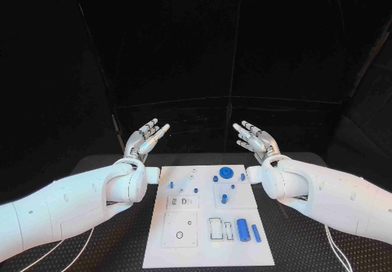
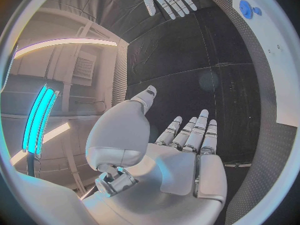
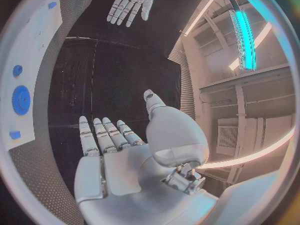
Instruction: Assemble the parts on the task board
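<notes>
The white task board (image 1: 208, 249) lies in the middle of the black table. Small blue parts sit on it: a blue gear (image 1: 225, 170) near the far edge, a thick blue cylinder (image 1: 242, 230) and a thinner blue rod (image 1: 255, 233) toward the near right. My left hand (image 1: 146, 137) is raised above the far left of the board, fingers spread, holding nothing. My right hand (image 1: 255, 140) mirrors it at the far right, equally spread and empty. The left wrist view shows my left hand (image 2: 181, 150) with flat palm; the right wrist view shows my right hand (image 3: 119, 150) likewise, beside the gear (image 3: 20, 99).
Black mesh table surface (image 1: 106, 249) flanks the board on both sides. A dark curtain backs the table. White cables (image 1: 69, 255) trail near the front left. Pale recessed slots (image 1: 180, 229) mark the board's near half.
</notes>
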{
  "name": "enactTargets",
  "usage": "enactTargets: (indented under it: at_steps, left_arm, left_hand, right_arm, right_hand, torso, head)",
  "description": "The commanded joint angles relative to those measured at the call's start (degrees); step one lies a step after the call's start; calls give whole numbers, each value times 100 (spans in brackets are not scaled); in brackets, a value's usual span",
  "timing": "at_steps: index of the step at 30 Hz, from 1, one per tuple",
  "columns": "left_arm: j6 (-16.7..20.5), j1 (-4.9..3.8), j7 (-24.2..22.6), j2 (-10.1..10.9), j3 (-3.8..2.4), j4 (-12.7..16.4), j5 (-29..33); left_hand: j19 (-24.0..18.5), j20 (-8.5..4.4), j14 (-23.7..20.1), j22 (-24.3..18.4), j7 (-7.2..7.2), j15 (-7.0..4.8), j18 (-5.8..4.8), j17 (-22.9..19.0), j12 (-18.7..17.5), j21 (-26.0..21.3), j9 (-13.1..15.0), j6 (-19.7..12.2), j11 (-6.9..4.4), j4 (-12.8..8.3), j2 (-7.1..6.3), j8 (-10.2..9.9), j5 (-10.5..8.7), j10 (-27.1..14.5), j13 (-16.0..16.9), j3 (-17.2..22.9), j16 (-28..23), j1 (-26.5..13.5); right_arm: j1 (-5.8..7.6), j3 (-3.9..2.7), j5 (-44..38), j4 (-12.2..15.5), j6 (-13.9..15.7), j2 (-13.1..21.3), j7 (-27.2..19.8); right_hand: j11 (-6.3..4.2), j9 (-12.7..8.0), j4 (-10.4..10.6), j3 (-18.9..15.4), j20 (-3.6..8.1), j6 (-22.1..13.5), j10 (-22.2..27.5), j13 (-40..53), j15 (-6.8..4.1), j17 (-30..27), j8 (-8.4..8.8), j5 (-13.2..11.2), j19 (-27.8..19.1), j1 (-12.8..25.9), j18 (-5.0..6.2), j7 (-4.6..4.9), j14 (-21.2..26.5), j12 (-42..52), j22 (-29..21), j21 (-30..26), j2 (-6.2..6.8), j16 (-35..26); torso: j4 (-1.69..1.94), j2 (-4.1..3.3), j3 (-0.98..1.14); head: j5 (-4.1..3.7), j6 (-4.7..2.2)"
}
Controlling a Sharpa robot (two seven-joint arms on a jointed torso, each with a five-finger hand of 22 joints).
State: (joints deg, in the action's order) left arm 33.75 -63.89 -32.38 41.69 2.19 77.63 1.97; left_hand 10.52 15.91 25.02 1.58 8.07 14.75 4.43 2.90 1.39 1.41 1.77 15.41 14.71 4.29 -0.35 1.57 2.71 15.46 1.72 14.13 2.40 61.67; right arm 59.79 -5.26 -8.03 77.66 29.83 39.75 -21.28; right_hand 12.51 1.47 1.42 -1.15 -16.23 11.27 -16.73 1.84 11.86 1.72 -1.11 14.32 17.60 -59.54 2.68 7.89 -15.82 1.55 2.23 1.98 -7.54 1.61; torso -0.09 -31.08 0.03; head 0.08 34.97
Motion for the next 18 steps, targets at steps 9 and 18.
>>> enactTargets:
  at_steps: [9,18]
  left_arm:
    - [-512,-23,-313,-18,2,-43,61]
    - [-690,-101,-204,180,2,185,61]
  left_hand:
    - [22,96,129,13,849,42,97,19,40,34,14,108,49,30,-6,32,37,109,13,92,36,248]
    - [72,97,305,29,869,51,97,50,64,60,28,228,87,46,-32,52,37,259,30,152,78,286]
  right_arm:
    - [1,-194,-1102,-499,-1732,-200,890]
    - [5,-205,-4420,-571,-827,8,787]
  right_hand:
    - [119,203,-621,-16,-42,2028,-2875,209,43,215,-437,-9,1865,-1364,555,814,-3014,482,283,572,31,557]
    - [-320,252,-1228,277,231,4085,-4371,177,-513,306,-734,-198,3157,-1942,799,465,-4765,658,490,1258,151,929]
  torso:
    - [0,0,0]
    - [11,-174,-8]
  head:
    - [-1,-1]
    - [48,141]
